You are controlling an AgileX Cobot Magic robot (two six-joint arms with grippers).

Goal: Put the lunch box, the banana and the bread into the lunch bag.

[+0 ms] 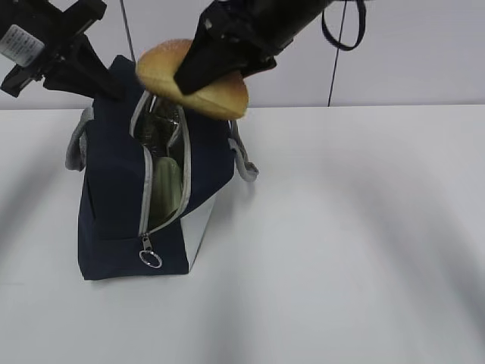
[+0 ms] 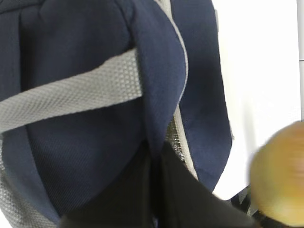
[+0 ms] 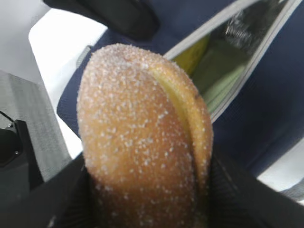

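Observation:
The navy lunch bag (image 1: 114,205) stands at the left of the white table with its zipper open. Inside it I see the sage-green lid of the lunch box (image 1: 168,188), which also shows in the right wrist view (image 3: 223,78), with a yellow piece of the banana (image 3: 194,57) beside it. My right gripper (image 1: 200,82) grips the golden-brown bread (image 1: 223,98) and holds it just above the bag's opening; the sugared roll (image 3: 137,133) fills the right wrist view. My left gripper (image 1: 114,85) is shut on the bag's upper edge (image 2: 156,95), its fingers (image 2: 180,199) pinching the fabric.
The bag's grey strap handles (image 1: 74,148) hang at both sides, and one strap (image 2: 71,97) crosses the left wrist view. The metal ring zipper pull (image 1: 150,258) hangs at the bag's front. A white wall stands behind the table (image 1: 348,250).

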